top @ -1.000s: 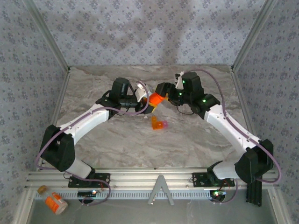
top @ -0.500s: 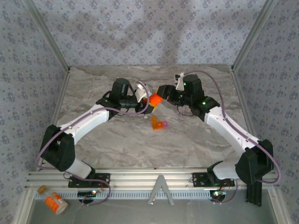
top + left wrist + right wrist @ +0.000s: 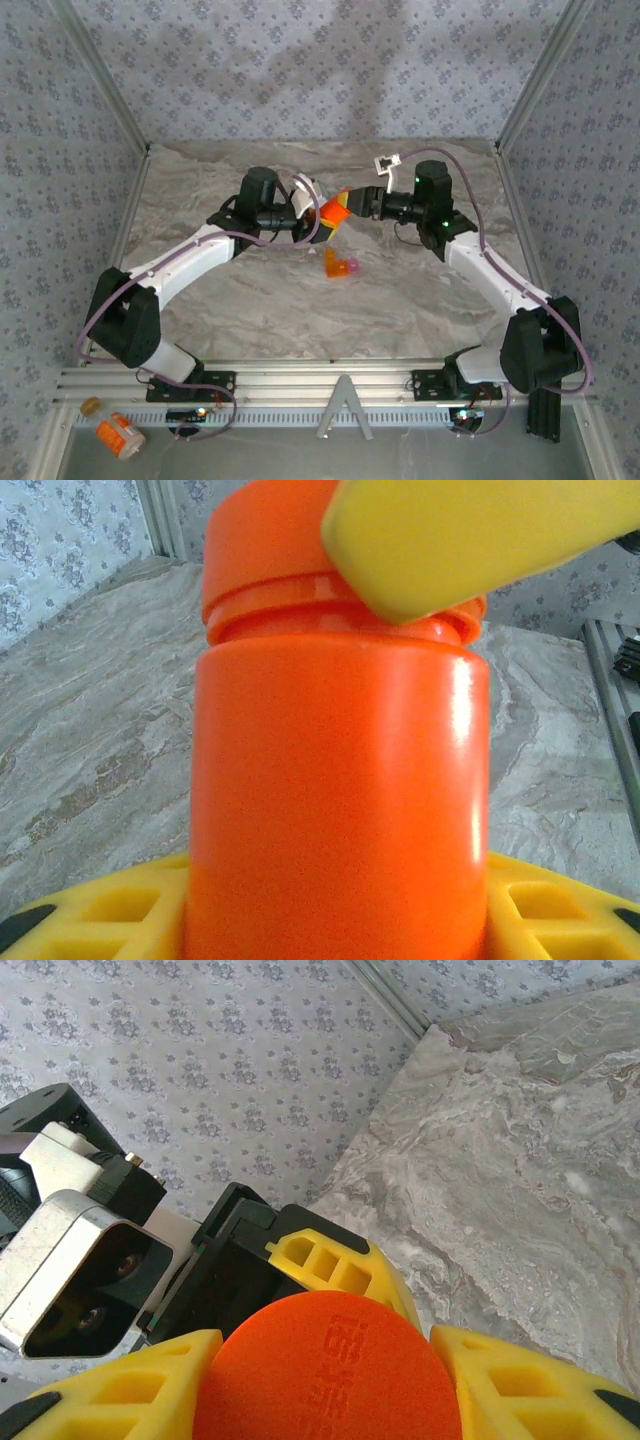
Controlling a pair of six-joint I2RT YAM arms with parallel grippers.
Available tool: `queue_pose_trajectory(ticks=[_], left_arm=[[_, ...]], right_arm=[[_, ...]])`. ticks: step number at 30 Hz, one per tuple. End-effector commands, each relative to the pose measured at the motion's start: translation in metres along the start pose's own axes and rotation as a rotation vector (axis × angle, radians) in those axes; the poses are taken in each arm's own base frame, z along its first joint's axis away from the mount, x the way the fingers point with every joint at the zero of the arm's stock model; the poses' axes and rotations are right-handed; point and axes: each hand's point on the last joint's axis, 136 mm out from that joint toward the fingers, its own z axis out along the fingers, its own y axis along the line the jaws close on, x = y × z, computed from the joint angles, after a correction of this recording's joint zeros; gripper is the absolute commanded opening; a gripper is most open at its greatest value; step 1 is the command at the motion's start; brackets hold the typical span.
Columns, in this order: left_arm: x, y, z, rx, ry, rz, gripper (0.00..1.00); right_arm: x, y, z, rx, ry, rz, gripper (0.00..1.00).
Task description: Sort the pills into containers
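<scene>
A small orange pill bottle point(image 3: 333, 212) hangs above the middle of the marble table, held between both arms. My left gripper point(image 3: 318, 216) is shut on its body point(image 3: 335, 800), with yellow fingers point(image 3: 100, 910) at both sides. My right gripper point(image 3: 350, 204) meets it from the right and is shut on the orange cap point(image 3: 330, 1370); one right finger point(image 3: 480, 535) lies across the cap point(image 3: 260, 550). A tiny orange box with a pink end point(image 3: 340, 266) lies on the table just below them. The pills are out of view.
A clear bottle with an orange label point(image 3: 118, 433) lies in the metal tray at the near left, outside the table. Patterned walls close the table on three sides. An aluminium rail point(image 3: 330, 380) carries the arm bases.
My right gripper has swung level, moved onto the bottle's cap and closed on it. The left arm and the bottle have stayed in place.
</scene>
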Motion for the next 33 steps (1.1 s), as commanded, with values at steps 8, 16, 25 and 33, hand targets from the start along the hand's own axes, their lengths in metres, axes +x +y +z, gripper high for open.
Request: queue_pose_trajectory(ticks=[8, 16, 25, 33], left_arm=[[-0.01, 0.004, -0.01, -0.028, -0.029, 0.016, 0.0], [-0.005, 0.011, -0.009, -0.064, -0.007, 0.025, 0.0], [-0.002, 0.021, -0.009, -0.109, 0.031, 0.06, 0.0], [0.0, 0.021, -0.006, -0.101, 0.034, 0.053, 0.0]], right_arm=[[-0.03, 0.01, -0.007, 0.015, -0.09, 0.034, 0.7], [-0.044, -0.018, -0.046, 0.334, -0.185, 0.258, 0.89], [-0.023, -0.034, -0.039, 0.458, -0.212, 0.457, 0.91], [-0.012, -0.025, -0.001, 0.428, -0.153, 0.434, 0.87]])
